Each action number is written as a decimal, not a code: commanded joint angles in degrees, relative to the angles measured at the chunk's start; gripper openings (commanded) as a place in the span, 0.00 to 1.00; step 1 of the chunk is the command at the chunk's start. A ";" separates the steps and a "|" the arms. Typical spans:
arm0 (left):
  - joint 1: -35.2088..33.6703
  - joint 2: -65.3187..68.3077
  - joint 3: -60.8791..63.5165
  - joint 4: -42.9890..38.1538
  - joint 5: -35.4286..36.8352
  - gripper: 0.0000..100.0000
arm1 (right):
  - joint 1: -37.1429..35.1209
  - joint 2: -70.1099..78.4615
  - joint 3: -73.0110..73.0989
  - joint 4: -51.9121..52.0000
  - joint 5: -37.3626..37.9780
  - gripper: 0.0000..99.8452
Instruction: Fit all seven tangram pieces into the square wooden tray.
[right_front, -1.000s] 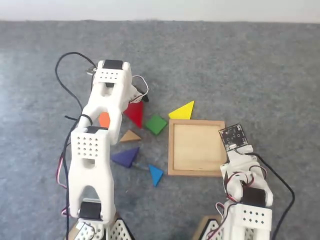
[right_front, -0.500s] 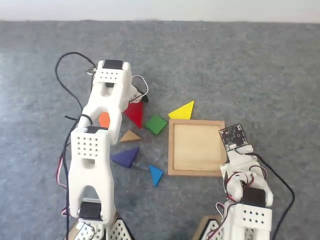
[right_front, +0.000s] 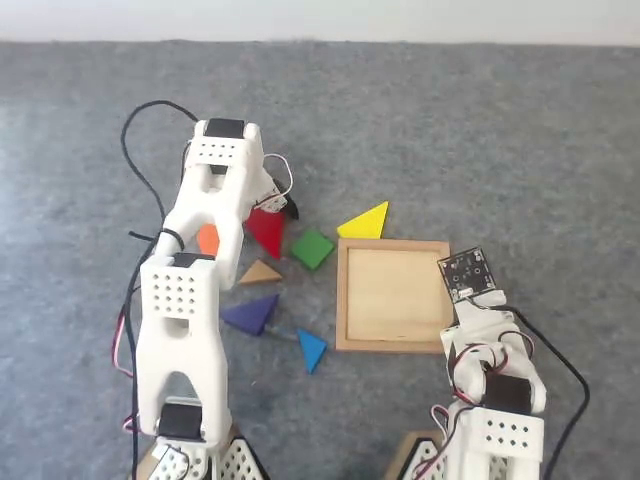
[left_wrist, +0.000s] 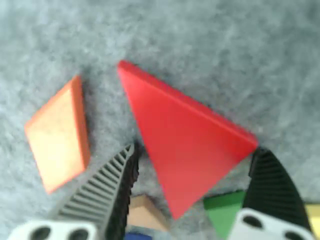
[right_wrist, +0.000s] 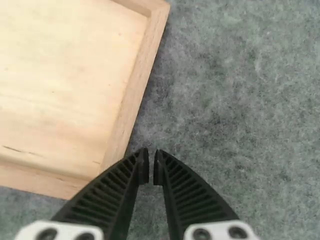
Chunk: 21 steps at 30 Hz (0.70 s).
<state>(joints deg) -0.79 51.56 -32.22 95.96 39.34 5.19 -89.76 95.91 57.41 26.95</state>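
Note:
The red triangle (left_wrist: 185, 140) lies flat on the grey carpet between the fingers of my left gripper (left_wrist: 192, 170), which is open and straddles it. In the high view this gripper (right_front: 274, 205) sits over the far end of the red triangle (right_front: 268, 230). Around it lie the orange parallelogram (right_front: 208, 239), green square (right_front: 311, 248), yellow triangle (right_front: 366, 222), tan triangle (right_front: 261, 272), purple triangle (right_front: 252, 313) and blue triangle (right_front: 312, 349). The square wooden tray (right_front: 344, 300) holds nothing. My right gripper (right_wrist: 150, 161) is shut, just off the tray's rim (right_wrist: 135, 95) at its near right corner.
The right arm (right_front: 485, 350) stands at the tray's near right side. The left arm (right_front: 190, 290) stretches over the carpet left of the pieces, its black cable (right_front: 140, 150) looping beyond. Grey carpet lies open behind and right of the tray.
The left gripper has shifted slightly down toward the red triangle and its cable has swung. The right arm and the other pieces have stayed put, but the red triangle has moved slightly left and nearer.

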 joint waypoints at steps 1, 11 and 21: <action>-0.88 0.18 1.10 0.35 -12.31 0.33 | 0.04 -0.66 0.97 -1.10 -0.18 0.04; -3.08 0.26 -0.04 -2.99 -11.25 0.31 | 0.04 -0.66 0.97 -1.10 -0.18 0.04; 0.26 0.18 -0.04 -4.13 0.18 0.35 | 0.04 -0.66 0.97 -1.10 -0.18 0.04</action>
<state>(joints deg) -1.67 51.47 -31.52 94.37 35.21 5.19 -89.76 95.91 57.41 26.95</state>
